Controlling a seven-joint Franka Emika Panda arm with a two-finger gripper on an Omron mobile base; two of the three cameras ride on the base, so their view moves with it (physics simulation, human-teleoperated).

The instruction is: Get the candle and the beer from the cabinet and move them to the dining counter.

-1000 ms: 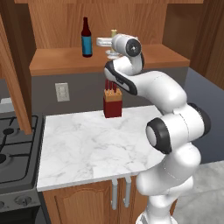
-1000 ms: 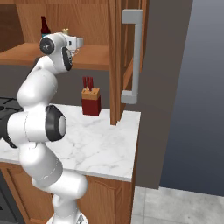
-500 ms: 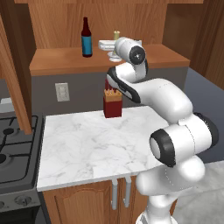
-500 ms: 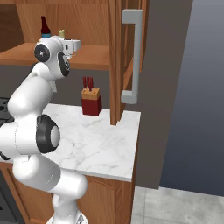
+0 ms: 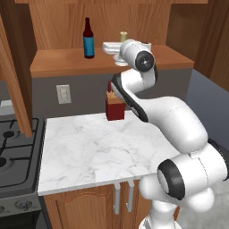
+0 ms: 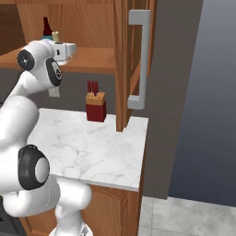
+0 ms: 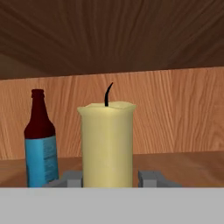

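Claw (image 7: 110, 179) clamped on the candle (image 7: 107, 144) (beer (image 7: 40, 140) just to its left): lift straight, withdraw level, avoid tilting.

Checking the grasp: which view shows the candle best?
Hand view: the candle stands upright and close, wick visible, between the gripper fingertips. Left base view shows just its top above the hand and its white base below; right base view shows it small beside the beer.
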